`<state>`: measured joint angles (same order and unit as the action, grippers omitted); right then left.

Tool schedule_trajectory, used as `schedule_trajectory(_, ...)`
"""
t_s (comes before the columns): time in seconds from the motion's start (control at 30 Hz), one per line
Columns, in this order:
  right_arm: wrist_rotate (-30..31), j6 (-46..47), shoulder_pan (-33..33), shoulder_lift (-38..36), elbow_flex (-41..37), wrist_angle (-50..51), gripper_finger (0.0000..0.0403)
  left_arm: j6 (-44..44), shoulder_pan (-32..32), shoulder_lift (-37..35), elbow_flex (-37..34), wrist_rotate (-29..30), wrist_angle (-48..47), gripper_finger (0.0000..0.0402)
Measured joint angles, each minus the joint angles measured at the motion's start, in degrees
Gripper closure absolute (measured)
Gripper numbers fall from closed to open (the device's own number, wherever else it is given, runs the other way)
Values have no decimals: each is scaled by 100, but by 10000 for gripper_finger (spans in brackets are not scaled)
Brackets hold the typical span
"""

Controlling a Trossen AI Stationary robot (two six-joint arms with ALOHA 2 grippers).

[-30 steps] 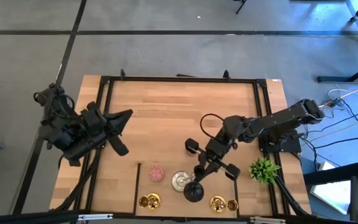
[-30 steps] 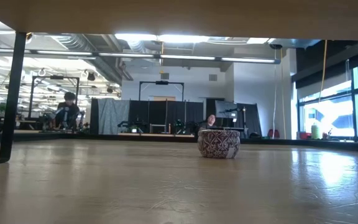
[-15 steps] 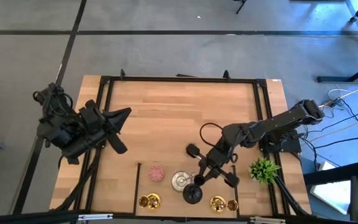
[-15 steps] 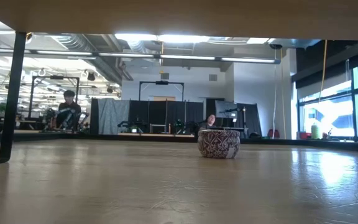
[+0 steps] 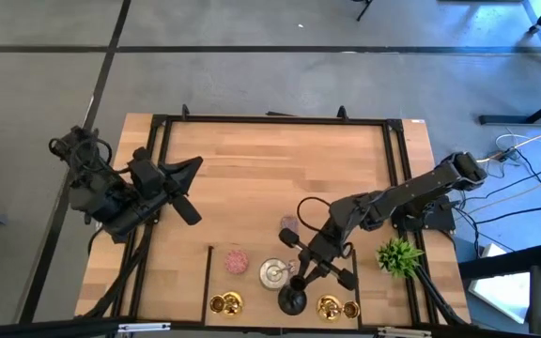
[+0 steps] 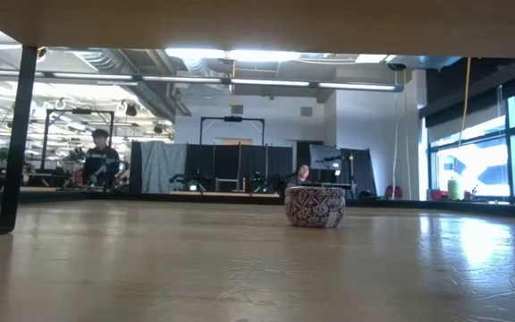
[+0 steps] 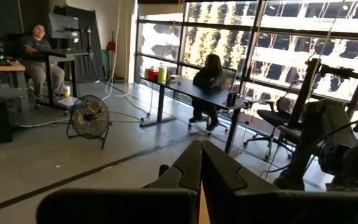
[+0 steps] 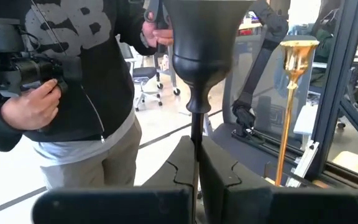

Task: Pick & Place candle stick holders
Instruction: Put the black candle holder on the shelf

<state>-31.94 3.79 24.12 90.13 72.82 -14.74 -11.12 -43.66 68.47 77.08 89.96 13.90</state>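
Left gripper (image 5: 188, 180) waits clenched and empty above the left part of the table (image 5: 252, 169), fingers pressed together as its own wrist view shows; it points out over the wood, well apart from the holders along the near edge.

Going rightward along that near row: a tall gold holder (image 5: 225, 303); a pink glittery holder (image 5: 238, 261) just behind it; a shiny silver round holder (image 5: 272, 273); then the black holder (image 5: 292, 297); then another tall gold holder (image 5: 337, 307); a second pink one (image 5: 290, 223) sits farther back, beside the right arm; the green plant (image 5: 399, 255) stands at the far right.

Right gripper (image 5: 301, 274) is grasping the black holder by its thin stem (image 8: 196, 127), just under the cup; the fingers close tightly on it.

By my judgement the piece is rigid, light and top-heavy; its smooth stem could slip or swivel between the pads, so a hold just under the bulge should stop it sliding down.

Only the right wrist view shows the pinch itself, along with a tall gold candlestick (image 8: 293, 93) and a person standing beyond the table; the high view alone gives the layout; the low view shows neither arm, only a patterned bowl (image 6: 315, 206) on the surface.
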Motion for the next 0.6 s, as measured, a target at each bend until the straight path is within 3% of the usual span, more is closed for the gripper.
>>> schedule_trajectory(0.27, 308, 435, 87, 0, -826, -1454, 399, 197, 6, -20, 0, 0, -216, 399)
schedule_trajectory(0.6, 376, 475, 234, -2, -881, -1234, 399, 577, 48, -20, 0, 1, -678, 399)
